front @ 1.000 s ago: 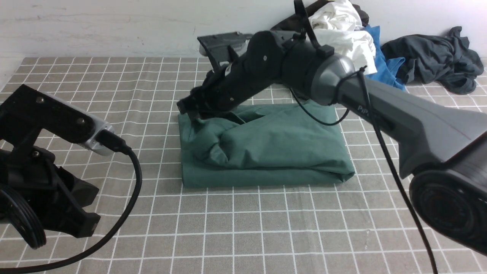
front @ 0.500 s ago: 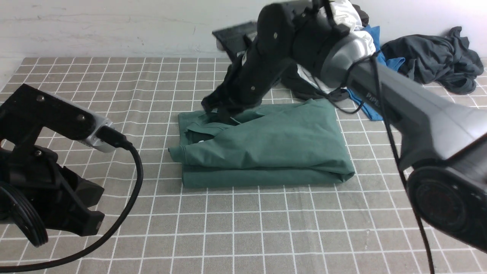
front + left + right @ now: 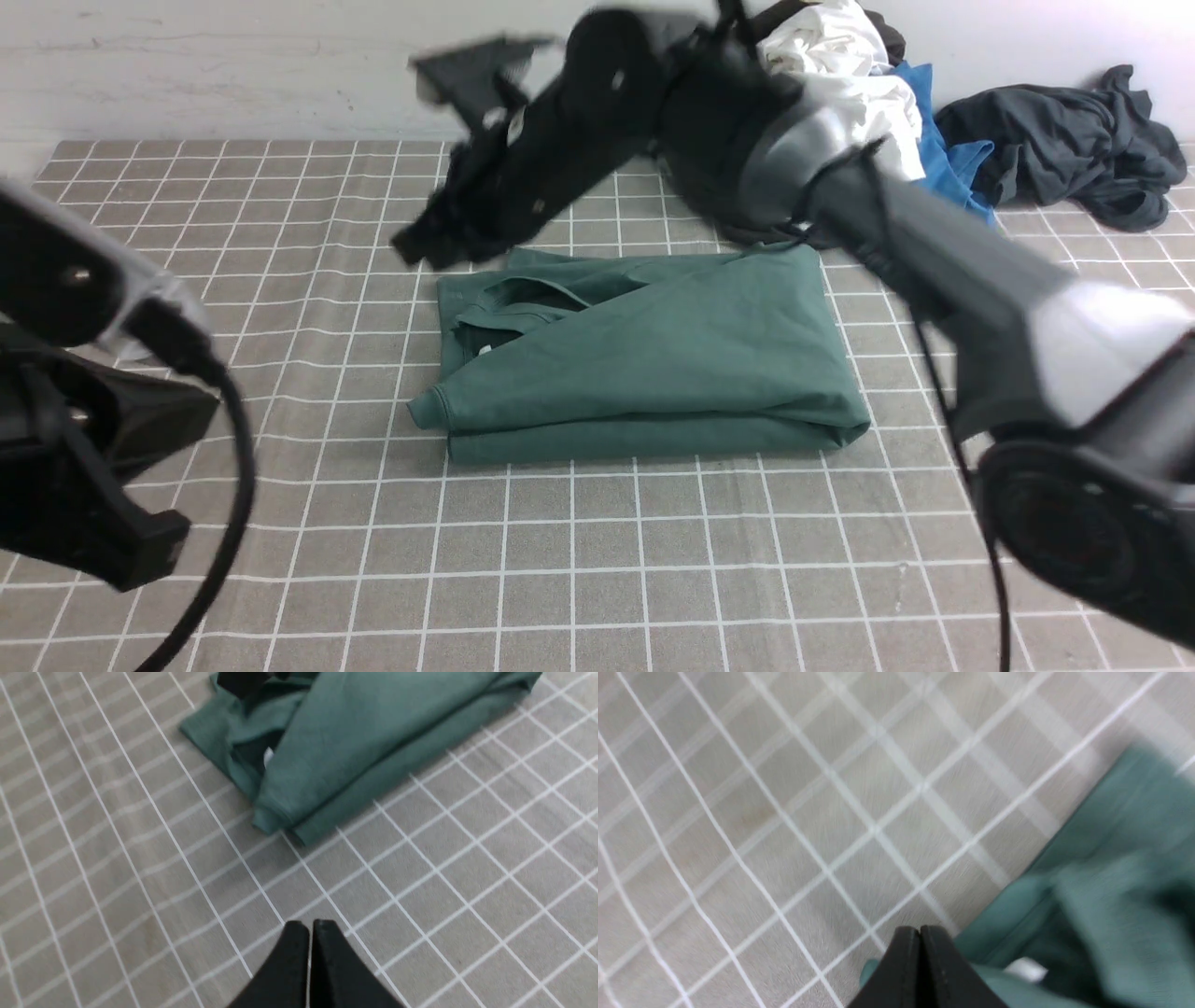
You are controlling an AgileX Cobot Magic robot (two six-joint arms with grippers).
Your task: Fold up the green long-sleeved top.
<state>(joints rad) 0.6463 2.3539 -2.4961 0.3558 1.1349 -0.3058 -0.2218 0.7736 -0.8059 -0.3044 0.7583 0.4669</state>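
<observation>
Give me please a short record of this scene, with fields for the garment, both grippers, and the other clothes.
garment: dark green long-sleeved cotton top, folded into a rough rectangle on the grey checked tablecloth
left gripper: shut, empty, above the cloth, apart from the top
right gripper: shut, empty, above the top's far left corner
other clothes: white garment, blue garment, dark grey garment, piled at the far right

Bare checked cloth before top

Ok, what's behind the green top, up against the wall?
Behind the green top, by the wall, lies a heap: white cloth, a blue shirt, and a dark grey garment apart, further right. The right arm covers the heap's near-left side.
</observation>
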